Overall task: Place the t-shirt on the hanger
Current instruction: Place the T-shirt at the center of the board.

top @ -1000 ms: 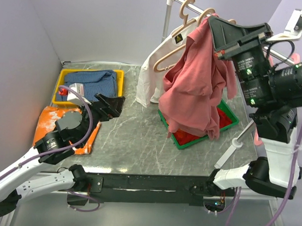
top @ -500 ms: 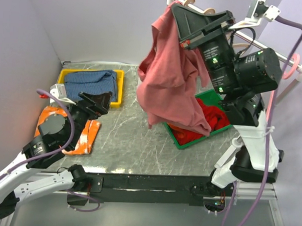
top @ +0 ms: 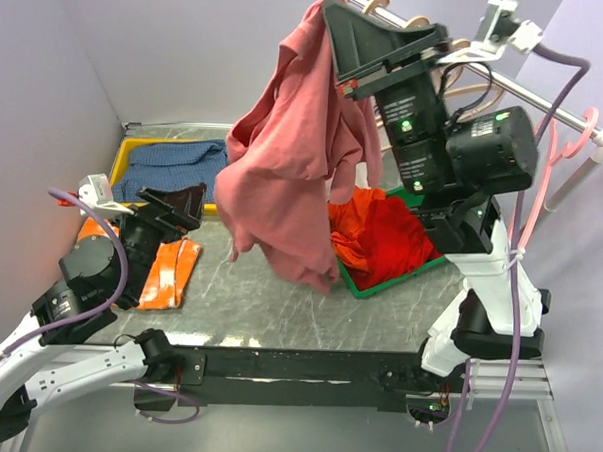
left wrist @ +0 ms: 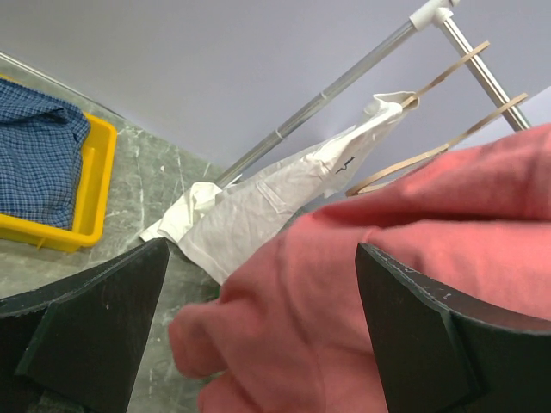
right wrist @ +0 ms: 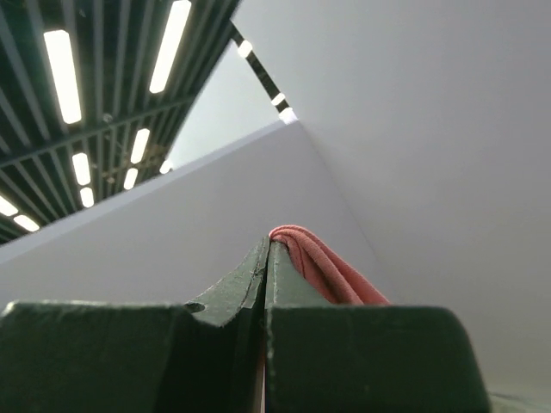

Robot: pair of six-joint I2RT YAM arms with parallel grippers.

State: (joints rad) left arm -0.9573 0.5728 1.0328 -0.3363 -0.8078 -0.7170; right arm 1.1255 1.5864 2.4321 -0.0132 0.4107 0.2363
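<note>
Pinches the t-shirt (top: pixel 283 180) in the closed right gripper (top: pixel 328 5), cloth draping below over the worktop's (top: pixel 268 310) middle; holds the left gripper (top: pixel 185 202) wide, empty.

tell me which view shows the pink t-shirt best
The top external view: nearly the whole t-shirt hangs from the raised right gripper above the table. The left wrist view shows a large part of it close up; the right wrist view shows just a pinched edge.

The left arm (top: pixel 65 373) and right arm (top: pixel 489 279) have white link shells, black cylindrical joint motors and lilac cables (top: pixel 564 57). Green lights (top: pixel 404 122) dot the right one. The left gripper (top: pixel 182 203) and right gripper (right wrist: pixel 267 251) are matte black wedges.
</note>
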